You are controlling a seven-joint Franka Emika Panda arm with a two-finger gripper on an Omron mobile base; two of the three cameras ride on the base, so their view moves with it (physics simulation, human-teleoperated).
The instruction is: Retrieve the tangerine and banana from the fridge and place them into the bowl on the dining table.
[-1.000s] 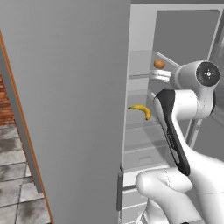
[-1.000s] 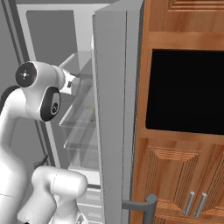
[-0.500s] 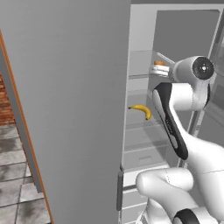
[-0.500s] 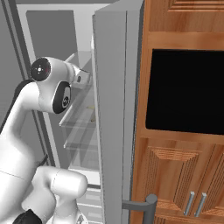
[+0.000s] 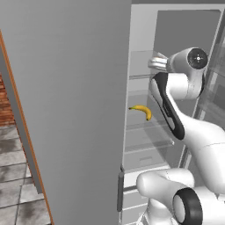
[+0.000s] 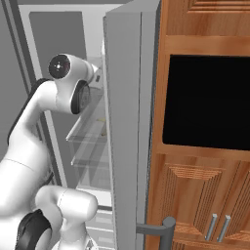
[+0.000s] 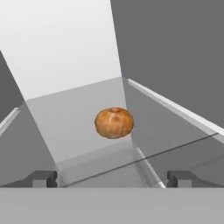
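The two-finger gripper, its dark tips spread wide with nothing between them, points at the small round orange tangerine resting ahead on a glass shelf inside the tall grey fridge, while the curved yellow banana lies on a lower shelf.

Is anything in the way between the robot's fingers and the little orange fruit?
Nothing visible. In the hand view the tangerine sits alone on the glass shelf, straight ahead between the open fingers.
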